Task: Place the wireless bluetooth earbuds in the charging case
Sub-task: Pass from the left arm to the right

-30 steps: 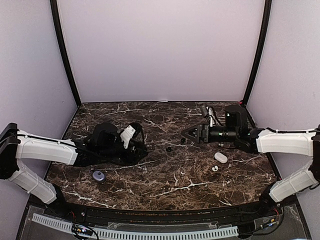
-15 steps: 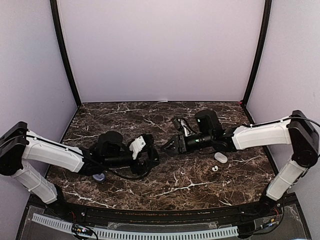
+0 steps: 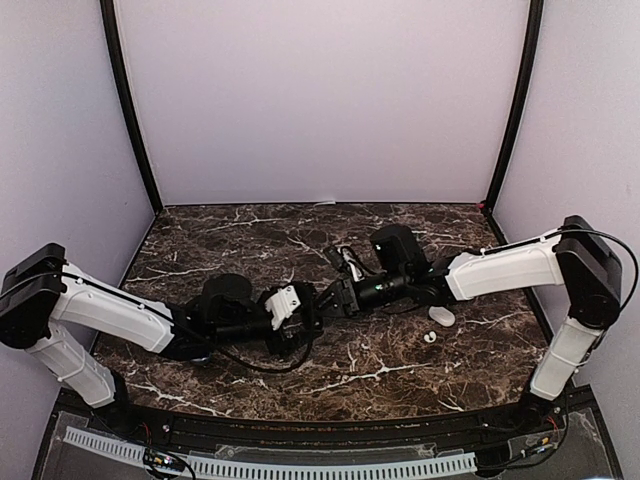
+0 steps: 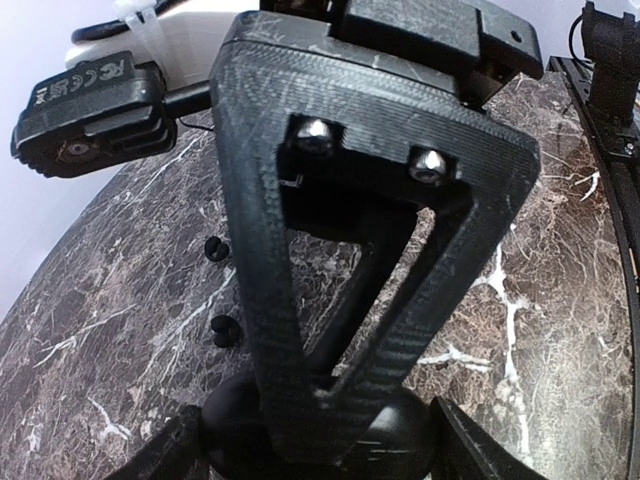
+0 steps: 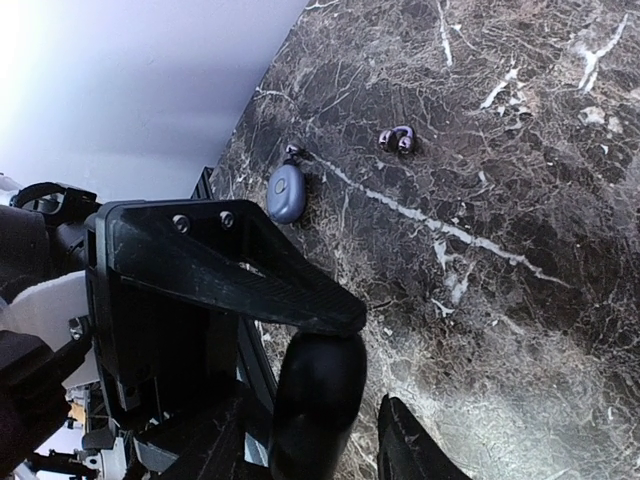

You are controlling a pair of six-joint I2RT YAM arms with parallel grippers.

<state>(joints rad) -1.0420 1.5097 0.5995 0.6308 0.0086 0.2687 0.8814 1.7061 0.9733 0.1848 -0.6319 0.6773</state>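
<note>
My left gripper (image 3: 305, 318) and right gripper (image 3: 328, 298) meet tip to tip at the table's middle. In the left wrist view my left gripper (image 4: 320, 445) is shut on a black oval charging case (image 4: 400, 440). The right gripper's triangular finger (image 4: 330, 200) points down onto it. In the right wrist view the same case (image 5: 318, 395) stands between my right gripper's (image 5: 315, 440) open jaws, with a gap on one side. Two tiny black earbuds (image 4: 225, 330) lie on the marble beside it. A white earbud (image 3: 430, 337) lies at the right. The other white earbud is not visible.
A white oval case (image 3: 441, 316) lies at the right near the white bud. A blue-grey oval case (image 5: 287, 193) and a small dark purple-tinted pair of buds (image 5: 397, 140) lie at the left. Black corner posts and purple walls enclose the marble table (image 3: 400, 370).
Both arms have swung in toward the table's middle. The left gripper has carried the black case rightward. The right gripper has moved left until its jaws straddle the case.
</note>
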